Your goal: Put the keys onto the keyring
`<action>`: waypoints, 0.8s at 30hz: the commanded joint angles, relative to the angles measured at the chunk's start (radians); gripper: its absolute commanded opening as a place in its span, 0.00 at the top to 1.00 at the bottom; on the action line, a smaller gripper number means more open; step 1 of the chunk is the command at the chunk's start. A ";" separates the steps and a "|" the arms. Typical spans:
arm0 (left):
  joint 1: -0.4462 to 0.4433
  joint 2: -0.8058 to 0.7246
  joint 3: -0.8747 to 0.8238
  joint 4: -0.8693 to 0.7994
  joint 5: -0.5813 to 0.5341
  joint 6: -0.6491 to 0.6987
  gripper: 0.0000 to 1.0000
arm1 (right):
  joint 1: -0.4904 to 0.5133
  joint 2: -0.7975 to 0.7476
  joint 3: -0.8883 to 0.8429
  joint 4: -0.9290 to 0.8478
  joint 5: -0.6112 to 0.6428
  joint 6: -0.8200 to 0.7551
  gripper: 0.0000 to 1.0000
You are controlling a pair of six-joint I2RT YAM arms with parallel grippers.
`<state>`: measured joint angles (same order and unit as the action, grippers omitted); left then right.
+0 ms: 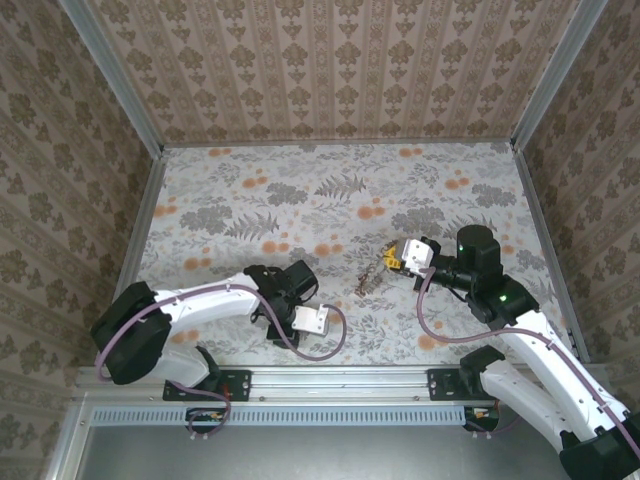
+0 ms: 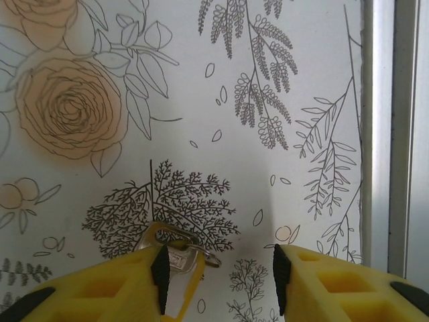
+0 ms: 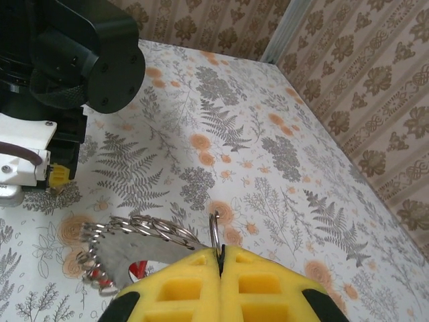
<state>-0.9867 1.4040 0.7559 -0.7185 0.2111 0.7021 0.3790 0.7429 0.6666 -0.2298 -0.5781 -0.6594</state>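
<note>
My right hand (image 3: 221, 258) clamps the keyring (image 3: 214, 231); my left hand (image 2: 220, 268) stands partly spread, gripping nothing.
A grey key (image 3: 124, 258) hangs beside the keyring; well apart from it, a yellow-tagged key (image 2: 179, 257) lies on the desk (image 2: 268, 100) between my left fingers (image 2: 127, 285).

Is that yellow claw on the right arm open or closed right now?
Shut. In the wrist view the right gripper has its yellow fingers pressed together with no gap, pinching a thin metal ring at the seam.
</note>
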 commanded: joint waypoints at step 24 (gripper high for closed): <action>-0.057 0.065 0.009 0.004 -0.149 -0.268 0.54 | 0.004 -0.003 0.049 0.002 0.028 -0.002 1.00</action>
<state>-1.0286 1.4506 0.7479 -0.6731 0.0814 0.4759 0.3790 0.7528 0.6735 -0.2440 -0.5526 -0.6590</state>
